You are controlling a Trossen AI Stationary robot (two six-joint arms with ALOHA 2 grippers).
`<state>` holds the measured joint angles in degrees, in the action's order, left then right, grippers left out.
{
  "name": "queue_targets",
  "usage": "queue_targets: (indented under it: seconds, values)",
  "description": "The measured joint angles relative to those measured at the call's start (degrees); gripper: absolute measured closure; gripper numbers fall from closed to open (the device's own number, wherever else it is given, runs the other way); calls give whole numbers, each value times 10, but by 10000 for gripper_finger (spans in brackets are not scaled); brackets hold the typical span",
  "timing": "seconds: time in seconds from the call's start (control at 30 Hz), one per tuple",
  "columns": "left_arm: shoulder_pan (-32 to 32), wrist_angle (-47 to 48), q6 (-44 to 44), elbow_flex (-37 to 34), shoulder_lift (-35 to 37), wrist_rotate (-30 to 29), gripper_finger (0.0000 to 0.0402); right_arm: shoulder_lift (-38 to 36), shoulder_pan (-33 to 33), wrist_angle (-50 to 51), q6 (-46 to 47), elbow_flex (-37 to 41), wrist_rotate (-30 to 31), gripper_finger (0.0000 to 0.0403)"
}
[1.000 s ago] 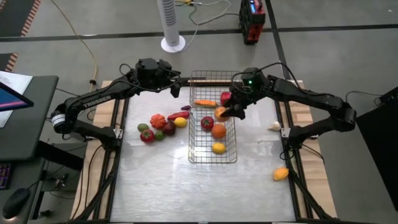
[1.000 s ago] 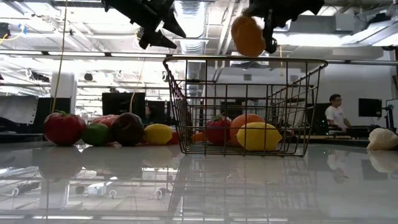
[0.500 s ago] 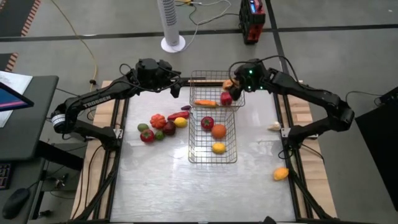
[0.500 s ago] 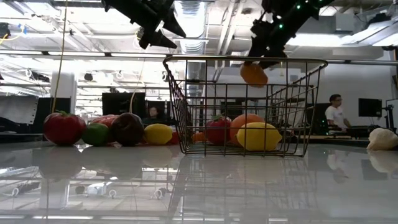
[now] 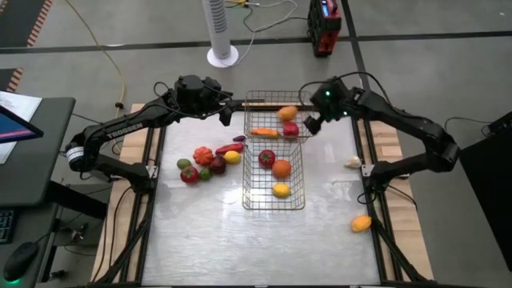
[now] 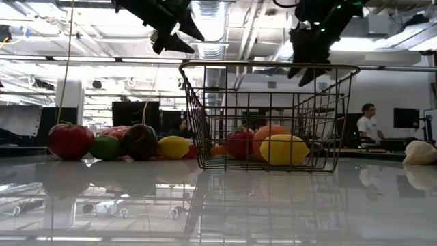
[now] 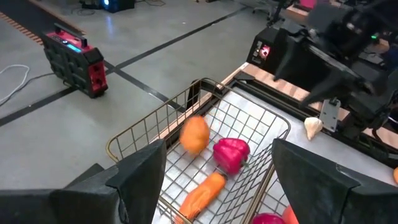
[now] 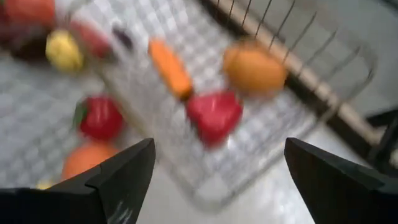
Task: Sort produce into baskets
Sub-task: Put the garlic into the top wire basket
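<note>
1. A pale, glossy table [image 5: 264, 240] stands in a workshop with a concrete floor; a white tower fan [image 5: 222, 32] and a red-and-black case [image 5: 323, 26] sit on the floor beyond its far edge.
2. 2 wire baskets [image 5: 274, 152] can be seen, at the middle of the table, one beyond the other. An orange round fruit [image 5: 288, 114] lies in the far one, beside a red pepper [image 5: 290, 129] and an orange carrot [image 5: 264, 132]; in the near one lie a red fruit [image 5: 266, 158], a larger orange one [image 5: 281, 168] and a yellow lemon [image 5: 281, 190].
3. The right gripper [image 5: 312, 124] hangs just outside the far basket's right side, above the rim, fingers spread and holding nothing.
4. The left gripper [image 5: 225, 117] hovers off the far basket's left side, jaws apart and empty.
5. Unsorted pieces lie in a cluster on the table left of the baskets, among them a red tomato-like piece [image 5: 204, 154], a small yellow piece [image 5: 232, 157] and a green one [image 5: 184, 163].
6. On the right, well apart from the baskets, lie a pale garlic-like piece [image 5: 353, 162] and a yellow-orange piece [image 5: 362, 223].
7. The right arm is nearer those 2 strays, which lie toward the table's near side from its gripper; the left arm is nearer the cluster.
</note>
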<state>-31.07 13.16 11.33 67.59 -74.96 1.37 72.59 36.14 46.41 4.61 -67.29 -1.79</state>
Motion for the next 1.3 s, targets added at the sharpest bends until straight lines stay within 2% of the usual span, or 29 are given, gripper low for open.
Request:
queue_targets:
  seconds: [0.2, 0.3, 0.43, 0.67, 0.8, 1.17, 1.3]
  values:
    - [0, 4, -1, 0, 0, 0, 123, -11, -28, 181, -2, 6, -21, 20]
    - [0, 4, -11, 0, 0, 0, 123, -11, -41, 238, -4, 38, -38, 20]
    - [0, 4, -23, 0, 0, -1, 123, -11, -68, 289, -32, 87, -31, 20]
    - [0, 4, -36, 0, 0, -1, 123, -11, -101, 319, -93, 148, 62, 21]
    - [0, 4, -42, 0, 0, -1, 123, -11, -104, 311, -118, 194, 89, 21]
    - [0, 3, -48, 0, 0, -1, 123, -1, -99, 305, -122, 201, 94, 46]
    - [0, 3, -48, 0, 0, -1, 123, 34, -112, 351, -104, 160, 86, 50]
